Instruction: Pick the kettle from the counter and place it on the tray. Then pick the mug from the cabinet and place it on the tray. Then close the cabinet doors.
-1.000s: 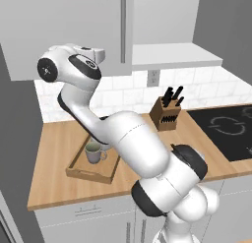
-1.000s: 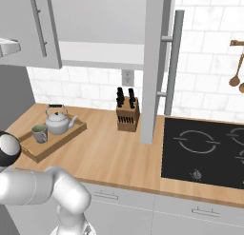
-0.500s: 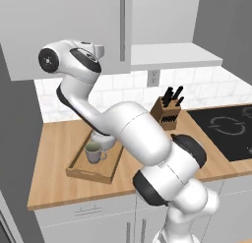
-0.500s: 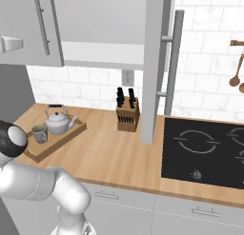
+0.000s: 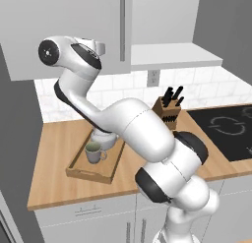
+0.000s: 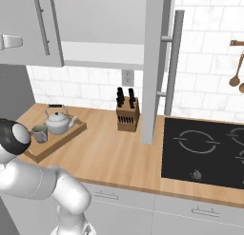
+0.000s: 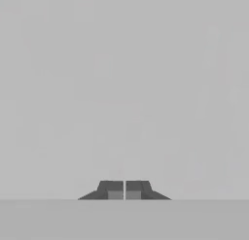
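Kettle and mug are both on the tray, so what's left is the cabinet doors.

The squat silver-grey metal kettle (image 6: 58, 123) and small grey-green cylindrical mug (image 5: 93, 152) sit side by side in the shallow light-wood tray (image 6: 71, 133), at the left end of the light-brown butcher-block counter (image 6: 114, 158).

End effector (image 7: 124, 190) has its fingers pressed together with nothing between them, facing a flat pale grey surface at close range — likely the left pale grey door panel (image 5: 64, 35) with its vertical silver bar handle (image 5: 122, 28). That door looks close to shut. The right pale grey door panel (image 6: 153, 63) stands swung out edge-on, with its long bar handle (image 6: 172, 63) on the far face.

Handling judgement: the doors are rigid, light and hinged, with a smooth, slippery face. No grip needed; push flat with the closed fingers on the outer face, far from the hinge, for best leverage. The bar handle is the alternative hold.
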Available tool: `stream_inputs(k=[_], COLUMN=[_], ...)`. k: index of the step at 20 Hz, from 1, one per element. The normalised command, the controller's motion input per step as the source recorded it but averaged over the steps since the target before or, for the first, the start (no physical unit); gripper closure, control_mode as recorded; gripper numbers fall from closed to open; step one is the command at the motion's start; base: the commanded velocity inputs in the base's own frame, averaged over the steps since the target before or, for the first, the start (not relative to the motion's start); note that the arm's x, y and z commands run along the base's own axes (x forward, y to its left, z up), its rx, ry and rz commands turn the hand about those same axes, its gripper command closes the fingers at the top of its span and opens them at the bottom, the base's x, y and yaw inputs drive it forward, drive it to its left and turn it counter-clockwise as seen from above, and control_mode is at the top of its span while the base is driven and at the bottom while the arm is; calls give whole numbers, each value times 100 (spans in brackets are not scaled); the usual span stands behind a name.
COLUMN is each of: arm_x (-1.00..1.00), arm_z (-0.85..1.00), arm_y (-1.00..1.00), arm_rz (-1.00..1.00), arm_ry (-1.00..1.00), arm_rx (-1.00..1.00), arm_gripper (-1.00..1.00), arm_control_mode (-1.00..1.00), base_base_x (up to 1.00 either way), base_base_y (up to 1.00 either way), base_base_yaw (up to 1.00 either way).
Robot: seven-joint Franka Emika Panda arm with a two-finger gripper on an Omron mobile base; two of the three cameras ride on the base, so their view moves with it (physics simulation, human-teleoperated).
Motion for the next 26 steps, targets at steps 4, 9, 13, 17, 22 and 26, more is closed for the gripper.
stream_inputs(k=[4, 9, 13, 17, 22, 26], arm_x=[24, 18, 1, -37, -93, -96], arm_z=[-12, 0, 0, -3, 0, 7], arm_y=[-30, -33, -33, -13, -17, -32], arm_rz=[1, 1, 2, 3, 5, 6], arm_ry=[-2, 0, -1, -1, -6, -1], arm_rx=[0, 0, -1, -4, -4, 0], arm_gripper=[100, 100, 100, 100, 100, 100], arm_control_mode=[-100, -100, -100, -100, -100, -100], base_base_x=[0, 0, 0, 0, 0, 0], base_base_y=[0, 0, 0, 0, 0, 0], base_base_yaw=[0, 0, 0, 0, 0, 0])
